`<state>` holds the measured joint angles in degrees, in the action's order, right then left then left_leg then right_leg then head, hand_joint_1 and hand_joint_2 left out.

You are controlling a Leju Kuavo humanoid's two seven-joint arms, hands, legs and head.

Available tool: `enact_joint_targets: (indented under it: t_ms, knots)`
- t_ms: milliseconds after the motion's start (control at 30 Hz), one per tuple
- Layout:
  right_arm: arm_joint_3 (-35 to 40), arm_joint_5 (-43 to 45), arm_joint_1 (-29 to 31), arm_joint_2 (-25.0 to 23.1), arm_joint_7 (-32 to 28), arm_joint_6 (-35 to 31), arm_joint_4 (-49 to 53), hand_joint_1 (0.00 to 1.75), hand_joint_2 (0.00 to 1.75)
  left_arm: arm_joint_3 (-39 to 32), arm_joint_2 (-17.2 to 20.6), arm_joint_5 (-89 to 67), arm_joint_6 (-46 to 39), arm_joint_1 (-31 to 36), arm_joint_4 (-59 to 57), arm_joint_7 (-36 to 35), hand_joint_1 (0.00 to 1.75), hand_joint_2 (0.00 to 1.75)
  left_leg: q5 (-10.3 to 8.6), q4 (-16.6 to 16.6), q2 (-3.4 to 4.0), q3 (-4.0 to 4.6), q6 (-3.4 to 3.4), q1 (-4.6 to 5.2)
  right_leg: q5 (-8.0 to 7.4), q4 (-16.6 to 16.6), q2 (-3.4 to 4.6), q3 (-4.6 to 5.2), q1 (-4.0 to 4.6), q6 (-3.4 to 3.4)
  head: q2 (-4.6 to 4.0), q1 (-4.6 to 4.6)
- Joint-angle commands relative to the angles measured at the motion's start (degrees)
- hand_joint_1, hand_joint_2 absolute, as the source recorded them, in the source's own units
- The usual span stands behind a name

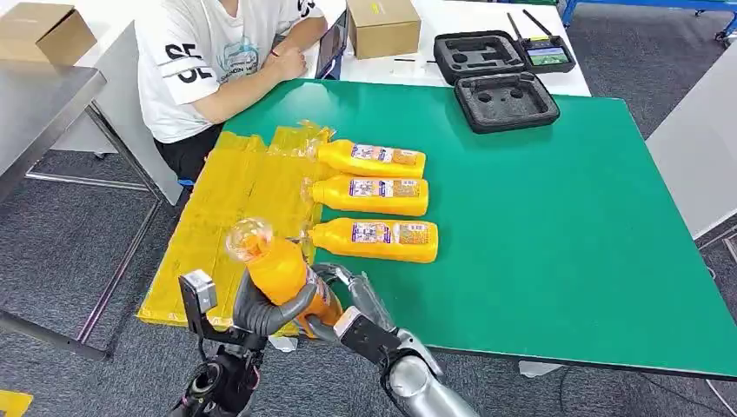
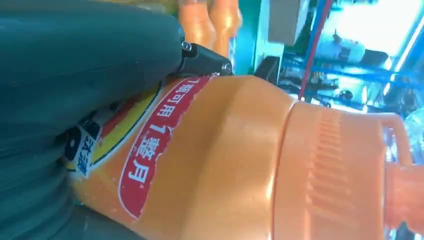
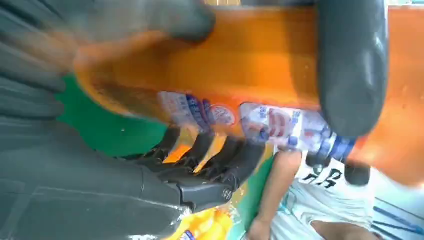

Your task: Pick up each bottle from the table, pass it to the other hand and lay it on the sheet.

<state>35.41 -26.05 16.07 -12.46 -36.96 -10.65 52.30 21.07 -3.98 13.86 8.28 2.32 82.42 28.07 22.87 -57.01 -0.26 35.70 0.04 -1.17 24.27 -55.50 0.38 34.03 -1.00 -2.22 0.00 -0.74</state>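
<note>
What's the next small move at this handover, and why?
Probably the right hand should let go and back off, leaving the held bottle to the left hand. Both hands are on it now: the left hand's fingers wrap its body, the right hand's sit lower. Three bottles still lie on the green table with their caps over the yellow sheet; this one likely goes onto the sheet itself.
</note>
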Motion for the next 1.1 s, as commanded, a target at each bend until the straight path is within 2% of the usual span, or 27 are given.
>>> enact_joint_targets:
  t_ms: [33, 233, 333, 367, 400, 533, 700, 767, 833, 867, 900, 967, 1000, 1033, 1100]
  knots:
    - [3.30, -1.34, 3.47, -1.11, 0.91, -3.95, 1.10, 0.00, 0.00, 3.00, 0.90, 0.21, -1.92, 2.14, -0.70, 1.16, 1.75, 1.75, 0.10, -0.03, 0.11, -0.11, 0.03, -0.01, 0.06, -0.02, 0.06, -0.07, 0.03, 0.08, 0.00, 0.00]
    - [2.09, 2.06, 0.72, 0.33, 0.19, -5.19, 6.37, 0.00, 0.00, -0.48, 1.19, -6.21, -10.60, 1.52, 2.61, 3.85, 1.75, 1.75, 0.09, -0.02, 0.05, -0.11, 0.04, -0.02, 0.07, 0.00, 0.00, -0.11, 0.04, 0.07, 0.00, 0.00]
    - [1.11, 4.69, -1.31, 1.46, -0.25, -4.82, 10.67, 0.00, 0.00, -2.58, 1.38, -13.37, -18.65, 2.07, 3.28, 5.17, 1.75, 1.75, 0.20, -0.05, 0.05, -0.32, 0.07, -0.02, 0.18, -0.02, -0.02, -0.32, 0.06, 0.13, 0.00, 0.00]
    - [1.04, 4.98, -1.82, 1.90, -0.28, -4.71, 12.12, 0.00, 0.00, -3.04, 1.50, -13.98, -19.41, 2.27, 3.52, 5.18, 1.75, 1.75, 0.03, 0.02, -0.03, -0.06, 0.03, 0.00, 0.05, 0.02, -0.07, -0.08, 0.02, 0.06, 0.00, 0.00]
    - [0.21, 7.81, -2.93, 1.97, -0.54, -3.02, 14.38, 0.00, 0.00, -4.04, 1.59, -18.30, -23.98, 2.45, 3.60, 5.59, 1.75, 1.75, 0.12, 0.00, -0.04, -0.23, 0.05, -0.03, 0.13, 0.03, -0.10, -0.26, 0.06, 0.11, 0.00, 0.02]
    - [-0.38, 11.99, -5.18, 2.92, -1.05, -0.63, 20.34, 0.00, 0.00, -6.98, 3.00, -23.10, -28.70, 3.71, 3.71, 5.03, 1.75, 1.75, 0.05, 0.01, -0.11, -0.10, 0.03, -0.02, 0.09, 0.02, -0.16, -0.11, 0.04, 0.08, 0.00, 0.02]
    - [-0.61, 15.46, -6.07, 2.90, -2.79, -0.87, 22.57, 0.00, 0.00, -9.71, 4.67, -33.80, -36.74, 6.67, 1.26, 3.51, 1.75, 1.75, 0.09, -0.01, -0.10, -0.17, 0.04, -0.03, 0.12, 0.01, -0.16, -0.17, 0.06, 0.11, 0.00, 0.00]
    - [-0.23, 16.48, -5.88, 2.80, -3.04, -1.22, 22.77, 0.00, 0.00, -10.54, 5.51, -34.57, -36.90, 7.81, -0.01, 2.49, 1.75, 1.75, 0.02, 0.02, -0.05, -0.08, 0.02, -0.01, 0.05, 0.02, -0.09, -0.04, 0.03, 0.07, 0.00, 0.00]
    - [0.40, 17.54, -5.39, 2.84, -3.04, -1.81, 22.60, 0.00, 0.00, -9.53, 6.99, -41.81, -38.85, 9.12, -1.93, 0.30, 1.75, 1.75, 0.16, -0.01, -0.04, -0.36, 0.06, -0.04, 0.18, 0.01, -0.12, -0.34, 0.08, 0.16, 0.00, 0.02]
    - [0.66, 17.74, -5.10, 2.85, -3.04, -1.99, 22.30, 0.00, 0.00, -9.18, 7.65, -43.27, -38.23, 9.74, -2.72, -0.56, 1.75, 1.75, 0.02, 0.03, -0.03, -0.11, 0.02, -0.01, 0.05, 0.02, -0.07, -0.07, 0.03, 0.07, 0.00, -0.02]
    - [0.98, 18.50, -4.60, 2.89, -3.04, -2.13, 21.85, 0.00, 0.00, -8.11, 9.17, -48.77, -38.03, 11.00, -4.16, -3.38, 1.75, 1.75, 0.08, 0.03, -0.04, -0.25, 0.04, -0.02, 0.10, 0.04, -0.11, -0.22, 0.05, 0.12, 0.00, 0.00]
    - [1.19, 19.75, -4.32, 3.05, -3.04, -2.36, 21.85, 0.00, 0.00, -7.38, 10.79, -53.51, -36.34, 12.64, -6.22, -6.03, 1.75, 1.75, 0.00, 0.04, -0.05, -0.10, 0.01, -0.02, 0.04, 0.03, -0.09, -0.07, 0.04, 0.08, 0.00, 0.00]
    - [1.23, 20.97, -4.47, 3.19, -3.04, -2.32, 22.84, 0.00, 0.00, -5.82, 12.69, -60.60, -34.69, 14.18, -8.57, -9.89, 1.75, 1.75, 0.15, -0.01, -0.07, -0.41, 0.05, -0.06, 0.19, 0.01, -0.16, -0.41, 0.11, 0.19, 0.00, 0.00]
    - [1.38, 21.58, -4.46, 3.34, -3.04, -2.32, 23.22, 0.00, 0.00, -5.55, 13.04, -62.07, -33.77, 14.99, -9.67, -10.84, 1.75, 1.75, 0.02, 0.04, -0.09, -0.18, 0.03, -0.01, 0.08, 0.03, -0.14, -0.18, 0.04, 0.10, 0.00, 0.00]
    - [1.80, 22.53, -4.52, 3.59, -3.04, -2.41, 24.38, 0.00, 0.00, -5.03, 13.77, -63.22, -31.36, 17.47, -14.06, -11.25, 1.75, 1.75, 0.06, 0.03, -0.07, -0.26, 0.03, -0.03, 0.11, 0.02, -0.14, -0.25, 0.06, 0.13, 0.00, -0.02]
